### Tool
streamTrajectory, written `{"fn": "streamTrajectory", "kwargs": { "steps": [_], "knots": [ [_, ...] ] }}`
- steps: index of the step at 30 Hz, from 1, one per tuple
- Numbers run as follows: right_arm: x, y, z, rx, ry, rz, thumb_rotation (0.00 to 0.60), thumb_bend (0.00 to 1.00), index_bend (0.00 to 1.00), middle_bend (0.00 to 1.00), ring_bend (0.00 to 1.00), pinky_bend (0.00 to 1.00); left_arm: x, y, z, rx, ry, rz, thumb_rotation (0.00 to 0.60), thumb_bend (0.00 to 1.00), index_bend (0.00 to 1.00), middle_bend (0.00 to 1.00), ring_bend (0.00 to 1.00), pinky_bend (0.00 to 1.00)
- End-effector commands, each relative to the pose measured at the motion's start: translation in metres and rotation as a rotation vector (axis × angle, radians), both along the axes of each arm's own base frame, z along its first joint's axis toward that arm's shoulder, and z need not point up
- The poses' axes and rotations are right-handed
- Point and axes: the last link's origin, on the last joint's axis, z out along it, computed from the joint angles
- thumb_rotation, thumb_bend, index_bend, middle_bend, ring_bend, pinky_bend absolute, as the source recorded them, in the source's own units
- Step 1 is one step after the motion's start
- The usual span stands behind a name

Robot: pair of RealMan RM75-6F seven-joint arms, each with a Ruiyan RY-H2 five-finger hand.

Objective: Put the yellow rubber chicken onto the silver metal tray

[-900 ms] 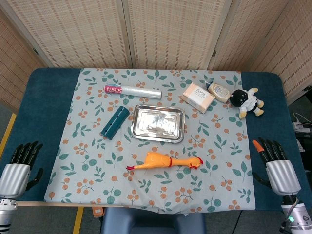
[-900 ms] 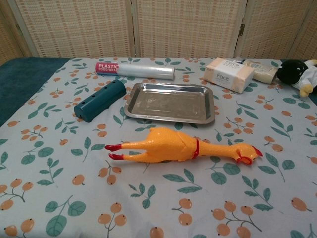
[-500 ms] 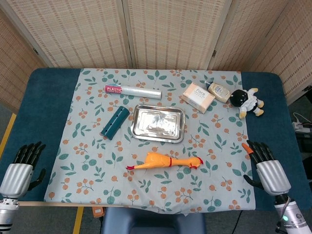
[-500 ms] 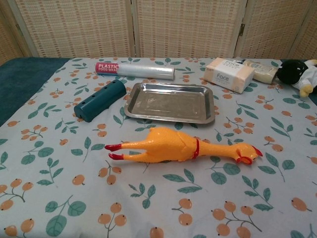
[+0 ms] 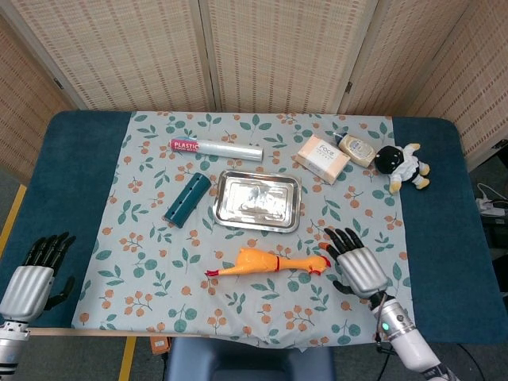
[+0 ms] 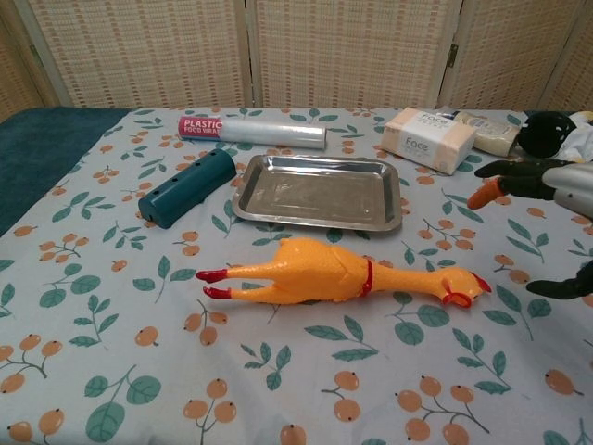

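Woven screens stand behind a table (image 5: 75, 159) that is covered by a leaf-and-berry cloth (image 5: 151, 238). At mid-cloth the tray (image 5: 257, 201) is seen empty, and the chicken (image 5: 271, 263) lies flat on the cloth just in front of it, head to the robot's right, feet to its left, touched by nothing.

The step in hand is judged to be the approach. The right hand (image 5: 355, 263) is held above the cloth just beside the chicken's head, its fingers spread and nothing in them; in the chest view its fingers (image 6: 519, 180) and part of its silver body show at the frame's edge. The left hand (image 5: 33, 274) is kept at the near left table edge, well apart from everything, fingers apart and empty.

For the next move, the right hand would need to be brought over the neck or body, lowered, and closed across the narrow width. A soft rubber body is likely to flex, so a grip near the thick middle is judged safer than one at the head. A short lift and carry away from the robot to the tray would then be called for.

A plastic roll (image 5: 216, 148), a teal cylinder (image 5: 187, 200), a box (image 5: 321, 159) and a plush toy (image 5: 402, 166) lie around the tray, out of the short path.
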Motion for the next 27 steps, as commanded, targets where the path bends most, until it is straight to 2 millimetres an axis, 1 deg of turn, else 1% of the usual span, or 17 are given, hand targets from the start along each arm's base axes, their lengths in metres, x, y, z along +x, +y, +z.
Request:
{"fn": "streamTrajectory", "kwargs": {
  "steps": [1, 7, 13, 19, 23, 27],
  "knots": [
    [0.027, -0.014, -0.029, 0.054, -0.006, 0.016, 0.6, 0.17, 0.26, 0.0, 0.0, 0.0, 0.0, 0.0, 0.001, -0.001, -0.012, 0.001, 0.6, 0.45, 0.0, 0.0, 0.0, 0.05],
    [0.037, -0.027, -0.054, 0.083, 0.004, -0.012, 0.6, 0.17, 0.29, 0.0, 0.0, 0.0, -0.003, 0.003, 0.003, 0.014, -0.016, 0.025, 0.6, 0.43, 0.0, 0.0, 0.0, 0.05],
    [0.043, -0.037, -0.069, 0.088, 0.005, -0.021, 0.6, 0.17, 0.33, 0.0, 0.0, 0.0, -0.004, 0.003, 0.007, 0.016, -0.029, 0.028, 0.6, 0.43, 0.0, 0.0, 0.0, 0.05],
    [0.046, -0.04, -0.085, 0.104, 0.023, -0.022, 0.6, 0.17, 0.37, 0.0, 0.0, 0.0, -0.007, 0.005, 0.017, 0.046, -0.052, 0.043, 0.6, 0.43, 0.0, 0.0, 0.0, 0.05],
    [0.048, -0.04, -0.093, 0.108, 0.034, -0.028, 0.6, 0.17, 0.44, 0.0, 0.0, 0.0, -0.007, 0.005, 0.019, 0.045, -0.058, 0.046, 0.6, 0.43, 0.0, 0.0, 0.0, 0.05],
    [0.049, -0.04, -0.097, 0.111, 0.036, -0.042, 0.6, 0.17, 0.49, 0.0, 0.0, 0.0, -0.007, 0.004, 0.019, 0.038, -0.056, 0.042, 0.6, 0.43, 0.0, 0.0, 0.0, 0.05]
  ]
}}
